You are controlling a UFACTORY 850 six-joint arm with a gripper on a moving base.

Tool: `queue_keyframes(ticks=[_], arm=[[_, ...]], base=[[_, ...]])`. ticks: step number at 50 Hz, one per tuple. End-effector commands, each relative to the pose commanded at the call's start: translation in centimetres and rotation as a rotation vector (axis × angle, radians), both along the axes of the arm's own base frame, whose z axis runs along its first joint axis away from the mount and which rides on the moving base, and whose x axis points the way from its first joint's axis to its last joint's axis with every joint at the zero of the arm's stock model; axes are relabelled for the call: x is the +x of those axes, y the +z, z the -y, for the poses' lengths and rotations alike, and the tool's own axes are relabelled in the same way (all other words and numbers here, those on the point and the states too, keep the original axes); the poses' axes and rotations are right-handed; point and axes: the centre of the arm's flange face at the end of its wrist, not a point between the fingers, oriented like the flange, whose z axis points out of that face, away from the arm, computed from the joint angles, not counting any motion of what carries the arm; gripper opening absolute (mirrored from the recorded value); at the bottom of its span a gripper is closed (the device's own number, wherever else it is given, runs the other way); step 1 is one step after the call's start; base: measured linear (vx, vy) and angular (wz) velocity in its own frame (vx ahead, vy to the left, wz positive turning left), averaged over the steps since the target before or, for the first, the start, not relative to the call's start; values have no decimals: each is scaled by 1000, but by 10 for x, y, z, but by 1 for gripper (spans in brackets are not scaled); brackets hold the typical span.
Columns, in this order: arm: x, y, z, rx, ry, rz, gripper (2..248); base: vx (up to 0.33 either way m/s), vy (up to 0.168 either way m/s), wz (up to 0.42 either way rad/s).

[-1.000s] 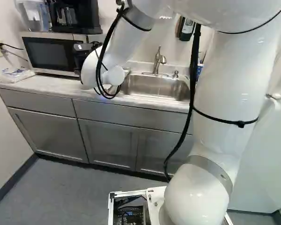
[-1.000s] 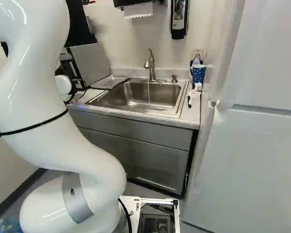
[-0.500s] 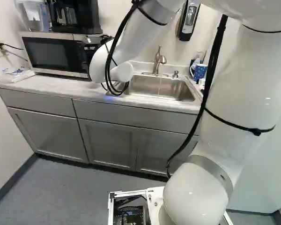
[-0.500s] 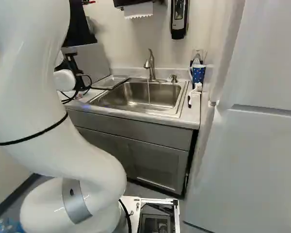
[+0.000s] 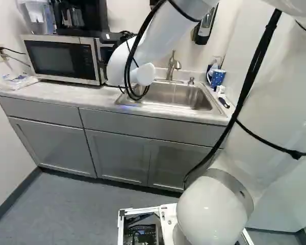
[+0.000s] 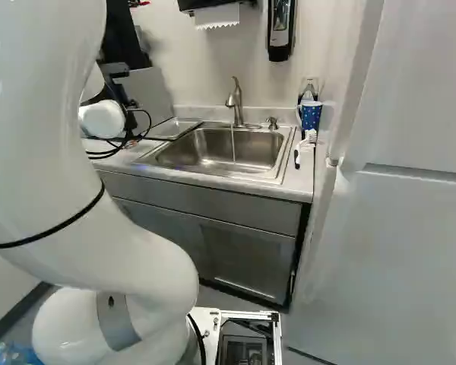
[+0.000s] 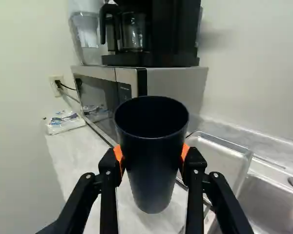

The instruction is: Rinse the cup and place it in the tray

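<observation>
At the upper left of the left base view, my gripper [image 5: 111, 38] is mostly hidden behind the white wrist. In the wrist view the gripper [image 7: 152, 155] is shut on a dark cup [image 7: 154, 170], orange pads against opposite sides, its open mouth facing up. The cup hangs over the counter beside the metal tray [image 7: 223, 156]. The tray [image 6: 172, 129] lies just left of the sink [image 6: 213, 152] in the right base view. A thin stream of water runs from the faucet [image 6: 236, 99] into the basin.
Behind the cup stand the microwave [image 7: 173, 87] and, on it, a black coffee maker [image 7: 171, 34]. A plastic bag [image 7: 63, 122] lies farther along the counter. Right of the sink are a blue mug [image 6: 310, 115] and a brush [image 6: 305, 144]. A white door [image 6: 395, 228] borders the counter's right end.
In the left base view my wrist and the arm's upper links have shifted right, uncovering more of the microwave and the blue mug. The base has stayed put.
</observation>
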Motion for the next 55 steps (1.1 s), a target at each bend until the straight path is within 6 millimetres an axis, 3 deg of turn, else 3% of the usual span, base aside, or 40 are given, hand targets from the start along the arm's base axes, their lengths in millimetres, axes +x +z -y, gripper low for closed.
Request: queue_keyframes(ticks=[38, 55], arm=[[-3, 37, 59, 24, -110, 52, 125], [6, 45, 84, 11, -167, 29, 125]], base=[[0, 0, 0], [0, 0, 0]])
